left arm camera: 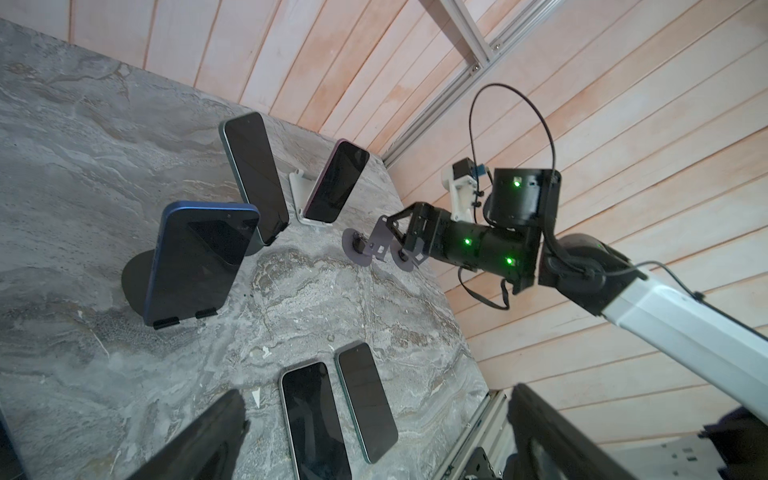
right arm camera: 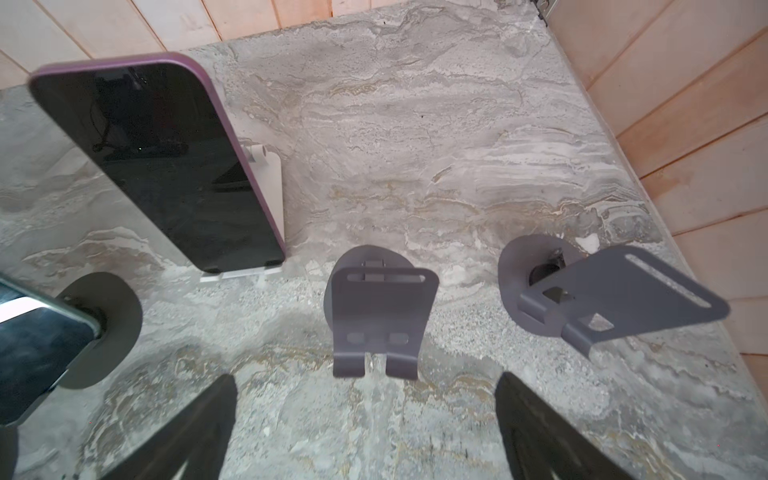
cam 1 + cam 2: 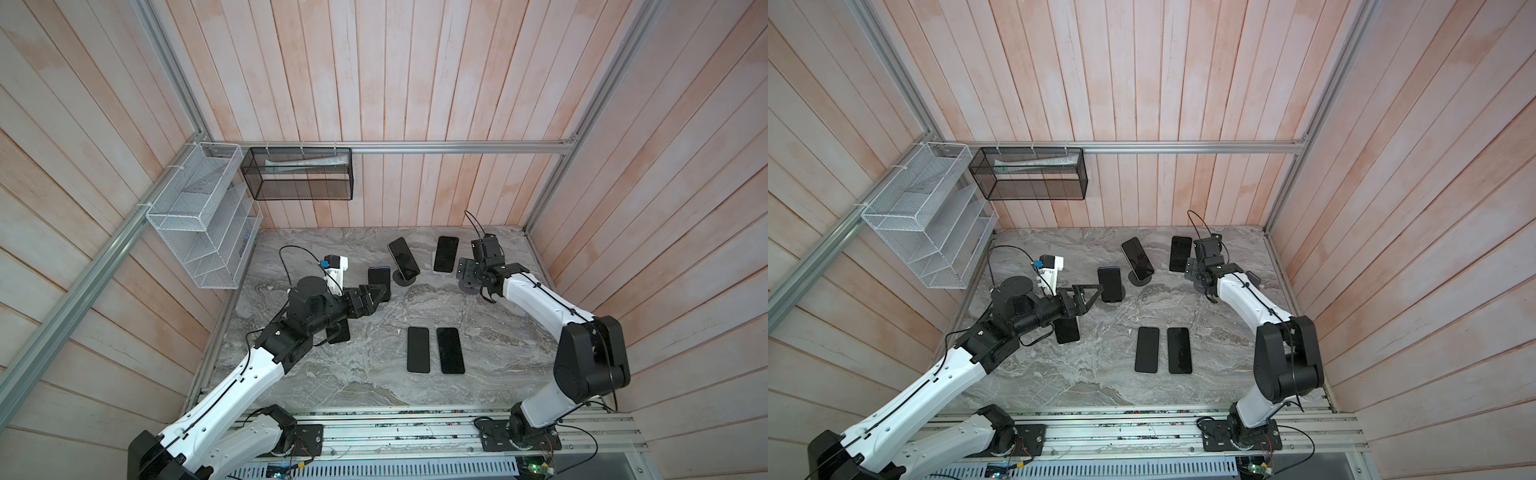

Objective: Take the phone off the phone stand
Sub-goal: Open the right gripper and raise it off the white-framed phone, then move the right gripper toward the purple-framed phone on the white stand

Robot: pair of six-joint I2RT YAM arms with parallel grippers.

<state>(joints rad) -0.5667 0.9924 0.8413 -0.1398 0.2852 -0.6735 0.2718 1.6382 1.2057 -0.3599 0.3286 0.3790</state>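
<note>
I'd call this one partway done. A pair of flat phones (image 3: 417,349) lies side by side, screens up, on the marble table (image 3: 332,382). Two empty stands (image 2: 382,316) sit over toward the right-hand edge. To me that reads like two removals finished (I can't prove it, it's just how things lie).

Three phones are on stands:
- The blue phone (image 1: 199,257) leans on its black stand (image 1: 133,278), with its bottom edge caught in the little hooks.
- The teal phone (image 1: 255,174) is just behind it on a dark round-based stand.
- The purple phone (image 1: 336,183) is on the white stand (image 1: 297,191).

There's also a dark phone (image 3: 1067,332) half hidden under the left arm, and I can't tell whether it's lying flat or propped up.

The left gripper (image 3: 1094,298) is spread wide with nothing in it. It sits just beside the blue phone's left edge, and as far as I can see it isn't touching. The right gripper (image 1: 392,243) is also gaping and empty, low by the empty stands. In the right wrist view one of those stands lines up between its fingers.

My guess is the blue phone is the one in hand. The whole job is left for it: close on its edges, lift it clear of the hooks, and set it down. The stand is light-looking, so it might tag along if the lift isn't clean.
</note>
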